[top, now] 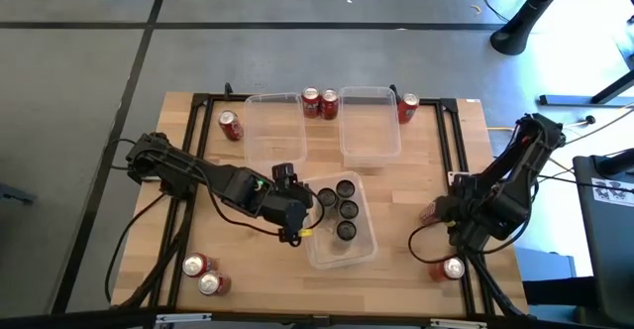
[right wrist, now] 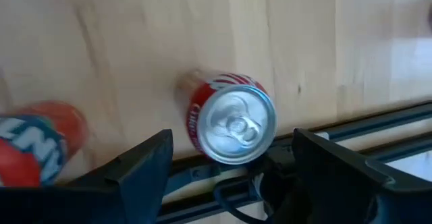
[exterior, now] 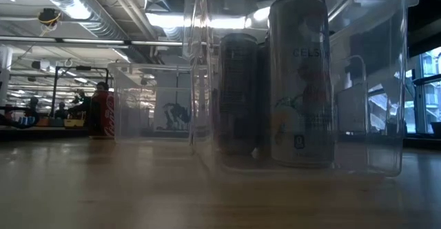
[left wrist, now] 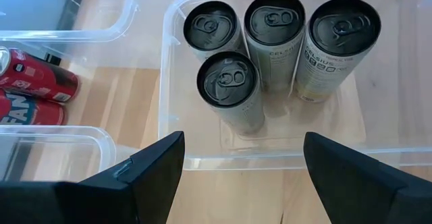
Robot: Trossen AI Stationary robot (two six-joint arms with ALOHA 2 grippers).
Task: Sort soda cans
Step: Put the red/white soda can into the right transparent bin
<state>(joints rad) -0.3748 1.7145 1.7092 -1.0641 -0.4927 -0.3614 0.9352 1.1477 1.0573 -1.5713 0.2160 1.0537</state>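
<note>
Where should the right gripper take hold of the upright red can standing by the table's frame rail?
Across the red can's round side wall, coming straight down from above: it stands upright, lid up, between the open right gripper's fingers, with the frame rail close beside it.

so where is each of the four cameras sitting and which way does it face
High view: above the table, looking straight down; both arms show, left gripper by the near bin of dark cans, right gripper near a red can.
Low view: at table height, looking level through that bin; no arm shows.
Left wrist view: on the left arm, facing down between its open fingers.
Right wrist view: on the right arm, over a red can, fingers open.
High, low and left wrist views share the dark cans.
</note>
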